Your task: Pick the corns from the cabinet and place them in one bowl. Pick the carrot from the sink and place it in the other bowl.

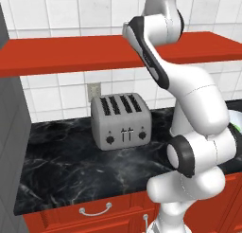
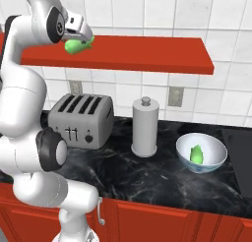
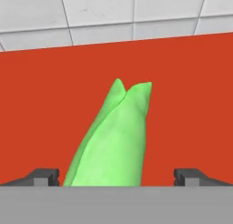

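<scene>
Fingers (image 3: 116, 176) stood wide apart, straddling the corn (image 3: 113, 139) on the red cabinet (image 2: 147, 54), nothing clamped. Corn ran toward 12 o'clock, slightly nearer the left tip. Judged: shift left to centre, sink lower, then close. Second corn (image 2: 197, 154) sat in the pale bowl (image 2: 215, 163) on the table (image 2: 147, 174)

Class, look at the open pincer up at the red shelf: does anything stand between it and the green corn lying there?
Nothing visible does. In the hand view the corn lies on the red shelf straight between the two spread fingertips of the pincer, with bare shelf on both sides of it. The other corn already sits in the pale bowl.
</scene>
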